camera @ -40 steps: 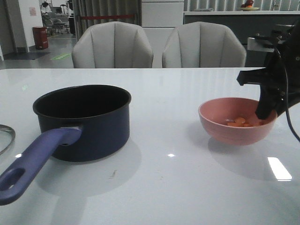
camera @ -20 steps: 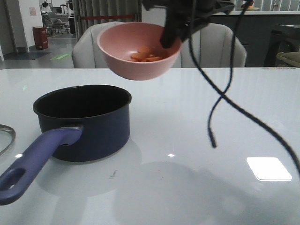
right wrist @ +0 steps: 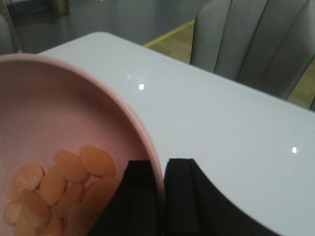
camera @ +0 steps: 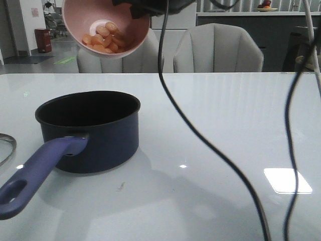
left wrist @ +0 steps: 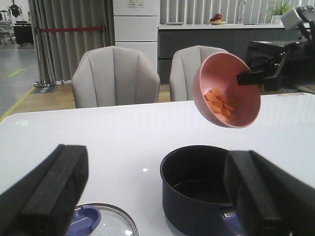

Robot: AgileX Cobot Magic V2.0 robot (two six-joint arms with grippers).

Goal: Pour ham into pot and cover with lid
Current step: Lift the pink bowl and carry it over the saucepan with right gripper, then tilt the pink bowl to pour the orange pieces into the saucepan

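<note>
While tilted above pot [camera: 90,131] | right hand [right wrist: 160,196] pinches bowl [camera: 108,27] rim; ham [camera: 105,37] inside | left hand [left wrist: 152,196] apart

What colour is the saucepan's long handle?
Purple-blue long handle on the dark navy saucepan; clearest in front view.

Orange ham [camera: 104,37] heaped in a tilted bowl [camera: 83,15] above the empty navy pot [camera: 89,130].

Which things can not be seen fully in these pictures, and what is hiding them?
- Lid: cut off by the bottom edge in the left wrist view; only a sliver at the left edge in the front view.
- Pot floor: hidden by its own wall in the front view.
- Right hand on the bowl: cut off by the top edge in the front view.
- Ham count: pieces overlap.
</note>
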